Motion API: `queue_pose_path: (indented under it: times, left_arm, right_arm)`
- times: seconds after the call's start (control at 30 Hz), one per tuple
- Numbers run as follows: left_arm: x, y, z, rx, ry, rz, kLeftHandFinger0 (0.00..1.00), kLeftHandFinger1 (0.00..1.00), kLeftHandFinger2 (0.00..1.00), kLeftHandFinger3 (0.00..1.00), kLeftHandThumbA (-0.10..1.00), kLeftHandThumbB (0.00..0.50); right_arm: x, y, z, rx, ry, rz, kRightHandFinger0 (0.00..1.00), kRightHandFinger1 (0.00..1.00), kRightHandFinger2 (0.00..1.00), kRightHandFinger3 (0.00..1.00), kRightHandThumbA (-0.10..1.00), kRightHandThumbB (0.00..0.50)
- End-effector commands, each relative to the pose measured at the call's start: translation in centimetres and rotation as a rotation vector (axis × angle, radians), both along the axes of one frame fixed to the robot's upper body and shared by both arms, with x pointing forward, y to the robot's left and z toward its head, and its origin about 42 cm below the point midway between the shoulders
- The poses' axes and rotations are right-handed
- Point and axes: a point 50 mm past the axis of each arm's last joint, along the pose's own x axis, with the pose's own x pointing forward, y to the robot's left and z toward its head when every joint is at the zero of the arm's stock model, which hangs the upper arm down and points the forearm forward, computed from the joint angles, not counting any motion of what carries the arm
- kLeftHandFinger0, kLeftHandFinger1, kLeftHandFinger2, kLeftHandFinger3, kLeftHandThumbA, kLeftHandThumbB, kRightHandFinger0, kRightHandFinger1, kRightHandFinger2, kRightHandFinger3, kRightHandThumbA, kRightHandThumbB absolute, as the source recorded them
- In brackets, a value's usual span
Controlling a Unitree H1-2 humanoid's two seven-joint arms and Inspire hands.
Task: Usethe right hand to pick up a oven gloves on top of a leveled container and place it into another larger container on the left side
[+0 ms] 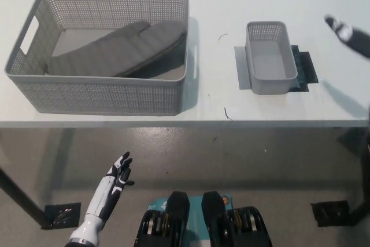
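A grey quilted oven glove (pixel 115 47) lies inside the large grey mesh basket (pixel 98 93) at the table's left, one end leaning up on the basket's right wall. The small grey mesh container (pixel 270 65) stands to the right with nothing in it. My black right hand (pixel 348 34) shows blurred at the far right edge, above the table and apart from both containers, holding nothing. My white left hand (pixel 115 179) rests open below the table's front edge at the lower left.
A dark flat mat (pixel 305 67) lies under the small container. The white table's front edge (pixel 185 122) runs across the middle. Grey floor lies below, with a dark plate (pixel 60 215) at lower left and another (pixel 330 213) at lower right.
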Motion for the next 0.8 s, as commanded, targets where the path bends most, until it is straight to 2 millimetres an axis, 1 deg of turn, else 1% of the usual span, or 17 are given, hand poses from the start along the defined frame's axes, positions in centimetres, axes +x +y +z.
queue_pose_path:
  times: [0.0, 0.03, 0.07, 0.13, 0.2, 0.23, 0.3, 0.33, 0.37, 0.4, 0.47, 0.5, 0.53, 0.57, 0.63, 0.67, 0.77]
  left_arm:
    - [0.7, -0.2, 1.2, 0.015, -0.063, -0.064, 0.76, 1.00, 1.00, 1.00, 1.00, 0.500]
    - [0.7, -0.2, 1.2, 0.016, -0.062, -0.066, 0.76, 1.00, 1.00, 1.00, 1.00, 0.500]
    - [0.7, -0.2, 1.2, 0.017, -0.062, -0.066, 0.75, 0.99, 1.00, 1.00, 1.00, 0.500]
    - [0.8, -0.2, 1.1, 0.005, -0.057, -0.065, 0.76, 0.99, 1.00, 1.00, 1.00, 0.500]
    - [0.8, -0.2, 1.2, 0.008, -0.059, -0.068, 0.75, 0.98, 1.00, 1.00, 1.00, 0.500]
    - [0.9, -0.3, 1.2, 0.005, -0.059, -0.066, 0.75, 0.97, 1.00, 1.00, 1.00, 0.500]
    - [0.9, -0.3, 1.2, 0.003, -0.060, -0.064, 0.75, 0.97, 1.00, 1.00, 1.00, 0.500]
    - [0.9, -0.3, 1.2, 0.001, -0.059, -0.065, 0.75, 0.97, 1.00, 1.00, 1.00, 0.500]
    - [1.0, -0.2, 1.3, 0.003, -0.059, -0.065, 0.75, 0.97, 1.00, 1.00, 1.00, 0.500]
    - [1.0, -0.2, 1.3, 0.005, -0.059, -0.066, 0.75, 0.97, 1.00, 1.00, 1.00, 0.500]
    - [1.1, -0.4, 1.3, -0.005, -0.059, -0.067, 0.76, 0.97, 1.00, 1.00, 1.00, 0.500]
    - [1.1, -0.4, 1.3, -0.005, -0.060, -0.067, 0.76, 0.97, 1.00, 1.00, 1.00, 0.500]
    - [1.2, -0.2, 1.5, -0.003, -0.070, -0.057, 0.76, 0.97, 1.00, 1.00, 1.00, 0.500]
    - [1.2, -0.2, 1.6, 0.001, -0.072, -0.056, 0.76, 0.97, 1.00, 1.00, 1.00, 0.500]
    - [1.2, 0.1, 1.7, 0.015, -0.080, -0.049, 0.75, 0.96, 1.00, 1.00, 1.00, 0.500]
    - [1.3, 0.0, 1.7, 0.014, -0.080, -0.053, 0.75, 0.96, 1.00, 1.00, 1.00, 0.500]
    - [1.4, -0.2, 1.8, 0.008, -0.079, -0.061, 0.74, 0.96, 1.00, 1.00, 1.00, 0.500]
  right_arm:
    - [-21.1, 3.7, 7.7, -0.160, -0.740, 0.489, 1.00, 1.00, 1.00, 1.00, 1.00, 0.354]
    - [-21.0, 3.7, 6.9, -0.148, -0.685, 0.494, 1.00, 1.00, 1.00, 1.00, 1.00, 0.354]
    - [-20.7, 3.9, 5.6, -0.157, -0.641, 0.465, 1.00, 1.00, 1.00, 1.00, 1.00, 0.328]
    - [-19.1, 4.0, 2.0, -0.112, -0.492, 0.466, 1.00, 1.00, 1.00, 1.00, 1.00, 0.341]
    - [-17.9, 3.7, -1.0, -0.063, -0.383, 0.472, 1.00, 1.00, 1.00, 1.00, 1.00, 0.281]
    - [-17.3, 3.5, -2.9, -0.024, -0.303, 0.472, 1.00, 1.00, 1.00, 1.00, 1.00, 0.268]
    - [-16.4, 3.2, -5.8, -0.046, -0.189, 0.444, 1.00, 1.00, 1.00, 1.00, 1.00, 0.277]
    - [-16.2, 3.2, -6.7, -0.049, -0.159, 0.434, 1.00, 1.00, 1.00, 1.00, 1.00, 0.277]
    - [-15.9, 3.2, -8.1, -0.058, -0.119, 0.421, 1.00, 1.00, 1.00, 1.00, 1.00, 0.264]
    - [-15.6, 3.0, -9.3, -0.080, -0.096, 0.404, 1.00, 1.00, 1.00, 1.00, 1.00, 0.215]
    - [-14.8, 2.5, -11.8, -0.083, -0.021, 0.366, 1.00, 1.00, 1.00, 1.00, 1.00, 0.186]
    - [-14.7, 2.4, -12.3, -0.078, -0.007, 0.365, 1.00, 1.00, 1.00, 1.00, 1.00, 0.185]
    - [-14.1, 2.6, -13.4, -0.071, 0.041, 0.363, 1.00, 1.00, 1.00, 1.00, 1.00, 0.214]
    - [-14.0, 2.7, -14.4, -0.065, 0.077, 0.366, 1.00, 1.00, 1.00, 1.00, 1.00, 0.223]
    - [-13.6, 3.0, -15.5, -0.058, 0.122, 0.381, 1.00, 1.00, 1.00, 1.00, 1.00, 0.219]
    - [-13.4, 3.0, -16.8, -0.036, 0.163, 0.389, 1.00, 1.00, 1.00, 1.00, 1.00, 0.220]
    - [-12.9, 2.9, -18.2, -0.064, 0.204, 0.383, 1.00, 1.00, 1.00, 1.00, 1.00, 0.195]
